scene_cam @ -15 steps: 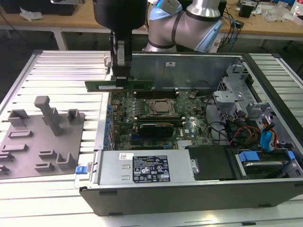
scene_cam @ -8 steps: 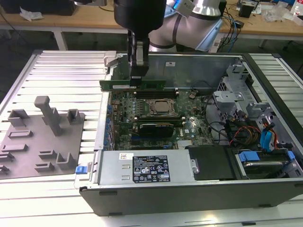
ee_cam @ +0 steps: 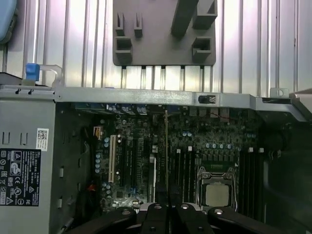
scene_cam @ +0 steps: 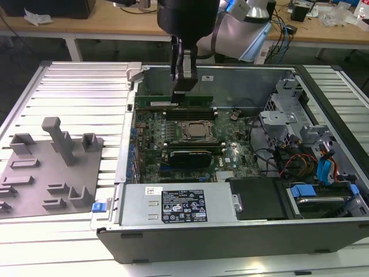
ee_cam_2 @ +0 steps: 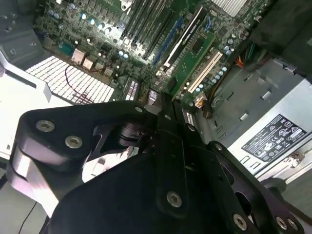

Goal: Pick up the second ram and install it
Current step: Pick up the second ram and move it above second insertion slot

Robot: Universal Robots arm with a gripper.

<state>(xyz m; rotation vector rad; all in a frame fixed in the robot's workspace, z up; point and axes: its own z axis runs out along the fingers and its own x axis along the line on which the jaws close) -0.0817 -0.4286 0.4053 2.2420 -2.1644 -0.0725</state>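
Observation:
My gripper (scene_cam: 182, 91) hangs above the open computer case and is shut on the second ram (scene_cam: 173, 101), a long thin green stick held level on its edge. The ram is held high above the motherboard, on the near side of the CPU socket (scene_cam: 196, 130). In the first wrist view the ram (ee_cam: 166, 146) appears edge-on as a thin green line running out from between the fingers of my gripper (ee_cam: 166, 208), beside the memory slots (ee_cam: 183, 170) and the CPU socket (ee_cam: 217, 193).
The grey holder tray (scene_cam: 49, 167) lies on the ribbed table at the exterior view's left, outside the case. Another green stick (scene_cam: 193, 148) sits in a slot on the near side of the socket. The power supply (scene_cam: 173, 205), drive cages and cables (scene_cam: 300, 156) crowd the case.

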